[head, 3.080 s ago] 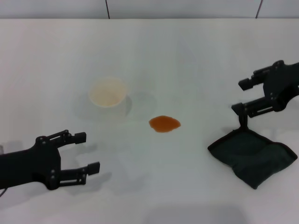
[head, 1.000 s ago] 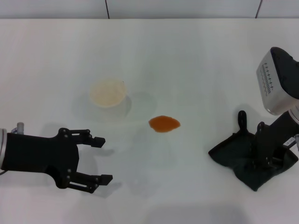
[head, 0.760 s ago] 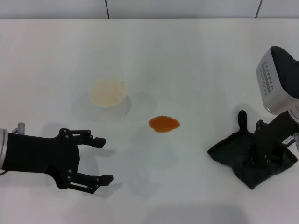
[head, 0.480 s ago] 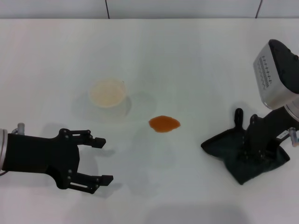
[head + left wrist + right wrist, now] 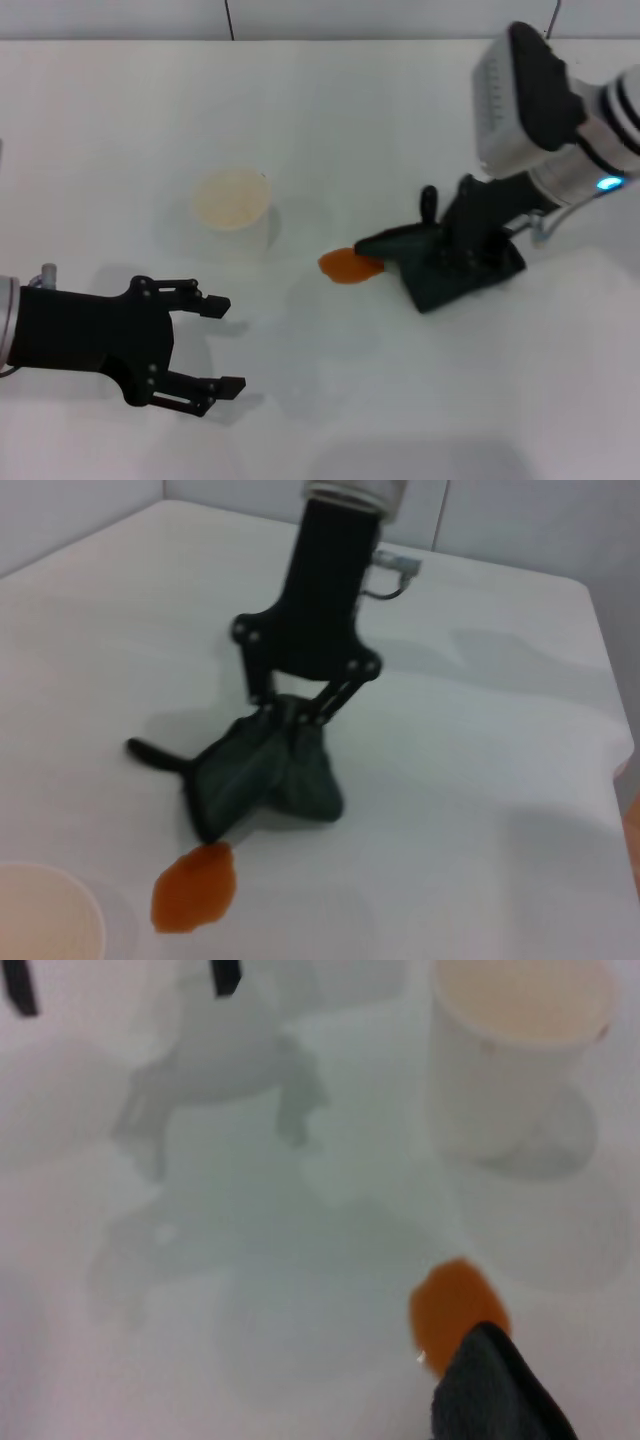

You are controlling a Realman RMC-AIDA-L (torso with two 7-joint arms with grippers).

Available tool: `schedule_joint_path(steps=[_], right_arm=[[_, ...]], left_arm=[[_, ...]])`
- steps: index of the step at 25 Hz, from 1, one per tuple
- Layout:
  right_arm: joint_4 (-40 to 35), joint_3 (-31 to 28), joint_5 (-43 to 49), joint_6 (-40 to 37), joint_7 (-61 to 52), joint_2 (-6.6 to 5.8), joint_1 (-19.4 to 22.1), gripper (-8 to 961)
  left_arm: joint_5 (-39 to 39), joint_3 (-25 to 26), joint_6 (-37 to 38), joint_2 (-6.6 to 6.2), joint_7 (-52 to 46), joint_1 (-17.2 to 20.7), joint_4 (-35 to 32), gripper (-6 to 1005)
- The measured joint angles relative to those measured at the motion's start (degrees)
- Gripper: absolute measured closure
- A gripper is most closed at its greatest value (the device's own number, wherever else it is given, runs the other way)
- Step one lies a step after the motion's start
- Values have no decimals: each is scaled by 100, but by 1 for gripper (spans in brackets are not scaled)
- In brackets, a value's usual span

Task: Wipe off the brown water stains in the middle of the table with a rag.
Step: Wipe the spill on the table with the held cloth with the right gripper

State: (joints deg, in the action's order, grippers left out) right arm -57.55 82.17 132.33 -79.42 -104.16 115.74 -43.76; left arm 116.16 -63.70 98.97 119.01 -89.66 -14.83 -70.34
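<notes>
Rag [image 5: 455, 265] hangs bunched from the right gripper [image 5: 470, 240], whose fingers are pinched closed on its upper folds; its leading corner touches the right edge of the brown water stains [image 5: 345, 265] mid-table [image 5: 330, 120]. A white paper cup [image 5: 232, 198] stands just left of the blot. The left gripper [image 5: 205, 345] rests near the front left, fingers spread and empty.

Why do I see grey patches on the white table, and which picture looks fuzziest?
Head view: soft shadows on the table under the left pincer and beside the cup. Right wrist view: fuzziest, the rag corner and stain smeared. Left wrist view: right pincer slightly blurred.
</notes>
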Motion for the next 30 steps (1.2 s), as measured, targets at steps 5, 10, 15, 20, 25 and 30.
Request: schedule_joint_path(steps=[5,10,15,20,25,30], right_arm=[[483,317,-104,673,-89,23,-438,873],[954,685,-398,1322,-316,35,-736,872],[993,1136,-624,1281,-472,45,-799,873],[893,1553,-982,992,-526,45,-774,874],[647,2024,-1300,913,-531,45,-713,874],[722,2108,-1253,1182,-487,16,-716,874]], left_arm=[[-15,30,-6,-1,5,45,-3,106],[-28,19,3,-1,0,53,-2,106],[-43,18,10,0,-3,58,0,106],[-51,40,10,-1,-2,45,1,106],[-53,48,8,-1,-1,43,3,106],[-57,42,8,0,1,51,4,106]])
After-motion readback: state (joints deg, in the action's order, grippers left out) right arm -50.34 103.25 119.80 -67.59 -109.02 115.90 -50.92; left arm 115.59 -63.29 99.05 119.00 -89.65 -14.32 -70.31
